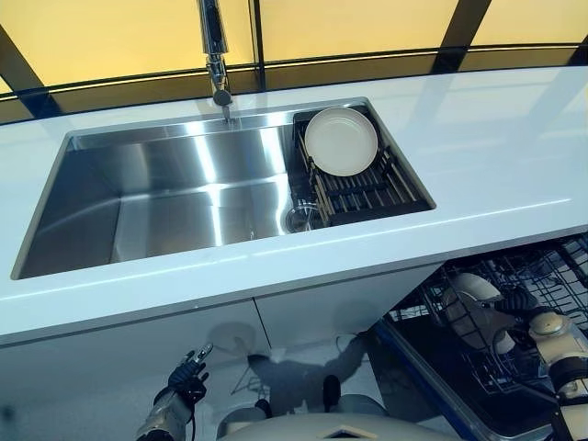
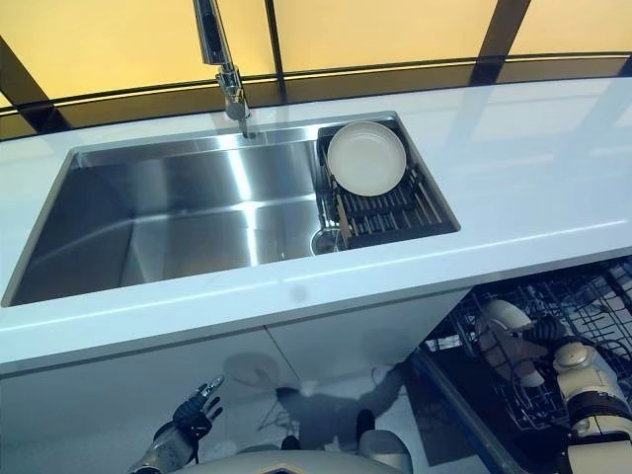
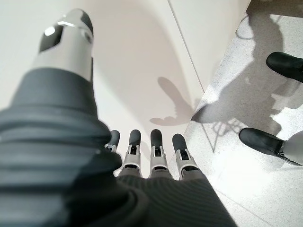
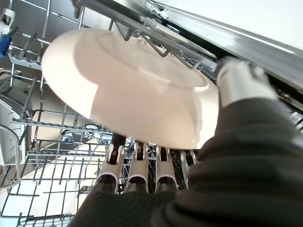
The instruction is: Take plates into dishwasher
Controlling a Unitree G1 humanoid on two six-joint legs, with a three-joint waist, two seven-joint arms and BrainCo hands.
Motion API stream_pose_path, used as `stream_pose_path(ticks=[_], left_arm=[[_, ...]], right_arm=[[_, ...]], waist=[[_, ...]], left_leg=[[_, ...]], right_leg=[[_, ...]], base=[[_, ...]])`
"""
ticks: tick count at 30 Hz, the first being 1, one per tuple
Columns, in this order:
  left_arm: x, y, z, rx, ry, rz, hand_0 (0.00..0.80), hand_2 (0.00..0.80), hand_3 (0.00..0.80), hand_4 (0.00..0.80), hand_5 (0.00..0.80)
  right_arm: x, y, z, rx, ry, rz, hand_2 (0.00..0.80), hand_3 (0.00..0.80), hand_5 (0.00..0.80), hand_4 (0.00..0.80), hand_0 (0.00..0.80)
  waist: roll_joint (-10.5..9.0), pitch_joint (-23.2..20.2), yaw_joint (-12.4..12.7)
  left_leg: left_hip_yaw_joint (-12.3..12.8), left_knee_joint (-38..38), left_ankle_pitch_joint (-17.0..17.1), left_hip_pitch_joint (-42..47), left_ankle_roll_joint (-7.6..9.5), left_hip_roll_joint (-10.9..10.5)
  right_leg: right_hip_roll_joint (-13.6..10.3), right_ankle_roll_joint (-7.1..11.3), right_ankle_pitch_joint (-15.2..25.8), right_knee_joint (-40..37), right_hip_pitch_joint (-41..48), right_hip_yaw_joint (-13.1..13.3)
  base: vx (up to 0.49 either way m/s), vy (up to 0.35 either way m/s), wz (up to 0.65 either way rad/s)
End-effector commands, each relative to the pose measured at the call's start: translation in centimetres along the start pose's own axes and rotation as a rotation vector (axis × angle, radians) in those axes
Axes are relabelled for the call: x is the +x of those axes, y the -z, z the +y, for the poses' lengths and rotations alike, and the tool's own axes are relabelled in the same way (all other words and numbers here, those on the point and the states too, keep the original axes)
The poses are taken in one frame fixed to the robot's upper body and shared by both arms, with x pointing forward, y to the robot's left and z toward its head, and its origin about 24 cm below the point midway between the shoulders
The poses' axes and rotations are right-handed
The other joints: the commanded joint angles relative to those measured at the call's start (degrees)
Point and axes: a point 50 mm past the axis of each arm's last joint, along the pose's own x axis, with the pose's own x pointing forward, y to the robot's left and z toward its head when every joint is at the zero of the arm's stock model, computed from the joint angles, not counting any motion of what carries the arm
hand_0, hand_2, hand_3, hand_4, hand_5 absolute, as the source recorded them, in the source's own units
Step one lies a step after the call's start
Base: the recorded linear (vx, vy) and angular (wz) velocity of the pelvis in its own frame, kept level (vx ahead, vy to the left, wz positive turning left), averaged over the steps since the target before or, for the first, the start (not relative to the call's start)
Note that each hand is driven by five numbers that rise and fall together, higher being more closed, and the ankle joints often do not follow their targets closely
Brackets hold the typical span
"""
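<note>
right hand (image 4: 189, 156): opening to let go of a plate (image 4: 128, 90), inside the dishwasher rack (image 4: 42, 165)
left hand (image 3: 142, 156): fingers straight, holding nothing, low by the cabinet
other plate (image 1: 341, 141): leaning in the sink rack (image 1: 386, 193), far from both hands

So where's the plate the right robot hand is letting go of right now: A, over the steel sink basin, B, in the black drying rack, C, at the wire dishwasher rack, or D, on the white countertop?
C: the right robot hand is letting go of a round cream-white plate among the grey wire dishwasher rack; a second round cream plate sits in the black drying rack at the sink.
</note>
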Motion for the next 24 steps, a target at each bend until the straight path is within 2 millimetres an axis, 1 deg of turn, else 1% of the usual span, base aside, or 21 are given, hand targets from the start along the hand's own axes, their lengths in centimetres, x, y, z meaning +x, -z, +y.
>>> stream_pose_path(ticks=[1, 6, 9, 13, 15, 17, 19, 20, 24], left_arm=[[0.4, -2.2, -0.6, 0.042, 0.034, -0.06, 0.0, 0.0, 0.0, 0.0, 0.0], [0.5, -2.3, -0.8, 0.039, 0.038, -0.063, 0.0, 0.0, 0.0, 0.0, 0.0], [0.4, -2.3, -0.6, 0.03, 0.029, -0.063, 0.0, 0.0, 0.0, 0.0, 0.0], [0.4, -2.2, -0.4, 0.01, 0.02, -0.064, 0.0, 0.0, 0.0, 0.0, 0.0], [0.4, -2.2, -0.4, 0.002, 0.016, -0.067, 0.0, 0.0, 0.0, 0.0, 0.0], [0.3, -2.2, -0.1, -0.008, 0.006, -0.07, 0.0, 0.0, 0.0, 0.0, 0.0], [0.3, -2.2, 0.0, -0.01, -0.001, -0.07, 0.0, 0.0, 0.0, 0.0, 0.0], [0.3, -2.2, 0.1, -0.011, -0.009, -0.069, 0.0, 0.0, 0.0, 0.0, 0.0], [0.3, -2.2, 0.5, -0.013, -0.024, -0.069, 0.0, 0.0, 0.0, 0.0, 0.0]], right_arm=[[0.5, -2.2, -2.6, 0.019, 0.064, -0.026, 0.0, 0.0, 0.0, 0.0, 0.0], [0.4, -2.4, -2.9, 0.031, 0.077, -0.044, 0.0, 0.0, 0.0, 0.0, 0.0], [0.1, -3.2, -4.2, 0.046, 0.101, -0.09, 0.0, 0.0, 0.0, 0.0, 0.0], [-0.4, -3.8, -5.4, 0.066, 0.117, -0.115, 0.0, 0.0, 0.0, 0.0, 0.0], [-0.7, -3.7, -5.9, 0.07, 0.126, -0.121, 0.0, 0.0, 0.0, 0.0, 0.0], [-1.3, -2.9, -7.0, 0.076, 0.155, -0.114, 0.0, 0.0, 0.0, 0.0, 0.0], [-1.6, -2.5, -7.5, 0.079, 0.169, -0.113, 0.0, 0.0, 0.0, 0.0, 0.0], [-2.1, -2.0, -8.2, 0.09, 0.195, -0.119, 0.0, 0.0, 0.0, 0.0, 0.0], [-3.1, -1.0, -9.4, 0.107, 0.256, -0.123, 0.0, 0.0, 0.0, 0.0, 0.0]], waist=[[-2.12, -1.6, 1.14], [-2.32, -1.57, 0.93], [-2.53, -1.72, 0.47], [-2.71, -1.92, -0.31], [-2.86, -1.95, -0.65], [-3.18, -1.93, -1.42], [-3.38, -1.96, -1.74], [-3.64, -1.99, -2.22], [-4.17, -1.95, -3.35]], left_leg=[[0.33, 5.02, -5.17, -1.58, 1.03, -2.15], [0.55, 5.08, -5.23, -1.49, 1.02, -2.0], [0.75, 5.01, -5.23, -1.25, 0.92, -1.81], [1.09, 4.77, -5.16, -1.15, 0.82, -1.73], [1.26, 4.62, -5.13, -1.13, 0.8, -1.68], [1.56, 4.54, -5.11, -1.24, 0.81, -1.61], [1.72, 4.58, -5.13, -1.3, 0.88, -1.61], [1.94, 4.57, -5.15, -1.37, 0.94, -1.59], [2.49, 4.72, -5.29, -1.47, 1.11, -1.63]], right_leg=[[-0.15, 3.5, -4.12, 2.67, 0.34, -2.25], [-0.01, 3.48, -4.13, 2.78, 0.28, -2.0], [0.18, 3.44, -4.15, 2.67, 0.47, -1.63], [0.44, 3.33, -4.13, 2.51, 0.42, -1.11], [0.55, 3.34, -4.13, 2.58, 0.25, -0.88], [0.71, 3.43, -4.07, 2.78, -0.17, -0.41], [0.82, 3.47, -4.04, 2.91, -0.36, -0.13], [0.95, 3.53, -3.96, 2.9, -0.54, 0.22], [1.28, 3.67, -3.72, 3.08, -1.13, 1.1]], base=[[0.0, 0.0, 0.0], [0.0, 0.0, 0.0], [0.0, 0.0, 0.0], [0.004, 0.018, -0.01], [-0.005, 0.034, -0.03], [-0.012, 0.044, -0.03], [-0.003, 0.015, -0.01], [0.0, 0.0, 0.0], [-0.01, 0.034, -0.1]])
